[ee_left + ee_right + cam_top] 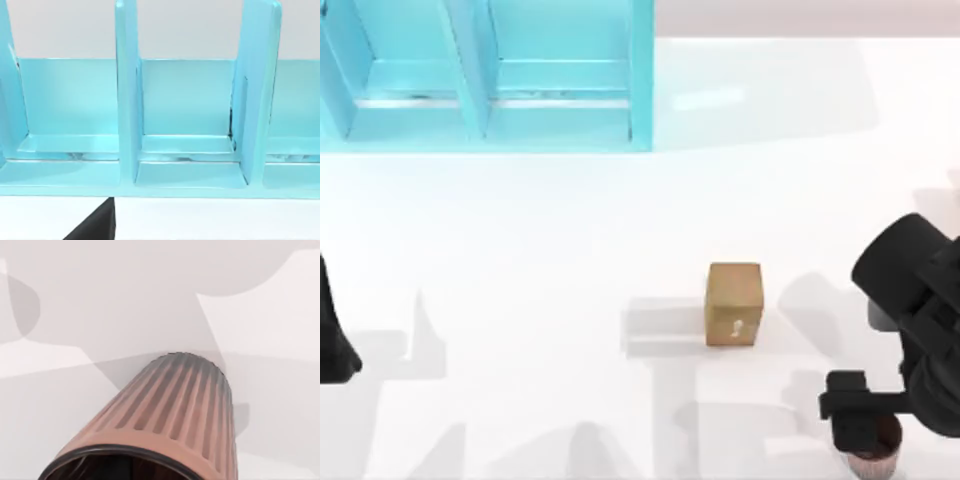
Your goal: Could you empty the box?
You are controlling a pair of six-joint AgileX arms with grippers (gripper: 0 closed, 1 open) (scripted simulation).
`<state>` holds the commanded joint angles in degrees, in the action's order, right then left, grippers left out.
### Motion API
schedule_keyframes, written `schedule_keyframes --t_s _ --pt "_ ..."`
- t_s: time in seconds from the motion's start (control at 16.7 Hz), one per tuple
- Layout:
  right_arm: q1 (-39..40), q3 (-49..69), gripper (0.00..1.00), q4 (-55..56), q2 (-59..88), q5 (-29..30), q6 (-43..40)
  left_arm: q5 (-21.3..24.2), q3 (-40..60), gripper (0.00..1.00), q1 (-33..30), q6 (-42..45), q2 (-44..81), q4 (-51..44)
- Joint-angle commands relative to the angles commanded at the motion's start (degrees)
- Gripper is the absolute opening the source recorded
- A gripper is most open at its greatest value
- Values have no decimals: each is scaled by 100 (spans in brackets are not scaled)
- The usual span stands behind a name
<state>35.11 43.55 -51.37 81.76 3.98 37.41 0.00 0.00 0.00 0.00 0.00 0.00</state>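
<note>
A: Status on emptying the compartmented turquoise plastic box (485,75), upper left of the top view?

B: All three compartments facing the left wrist camera look bare (187,150). A small tan cardboard carton (734,303) stands on the white table (570,250) right of centre, well apart from the box. A ribbed brown cupcake-shaped cup (873,455) sits at the lower right edge.

A: So nearly done?

B: My judgement: yes, if those two came out of it; only the cup's release seems left.

A: Arm poses?

B: Right gripper (860,420) hangs directly over the cup, arm reaching in from the right edge. Cannot tell whether it grips or has let go; the right wrist view looks along the cup's ribbed wall (170,405). Left arm parked at the left edge, gripper state unreadable.
</note>
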Motion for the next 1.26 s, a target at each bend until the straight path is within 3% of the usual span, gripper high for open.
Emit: schedule_keyframes --t_s 0.42,1.26 --pt "10 76 100 -89 -4 10 15 0 0 100 0 0 0 0" --pt "-37 1933 100 -2433 -506 3 -42 0 0 100 0 0 0 0"
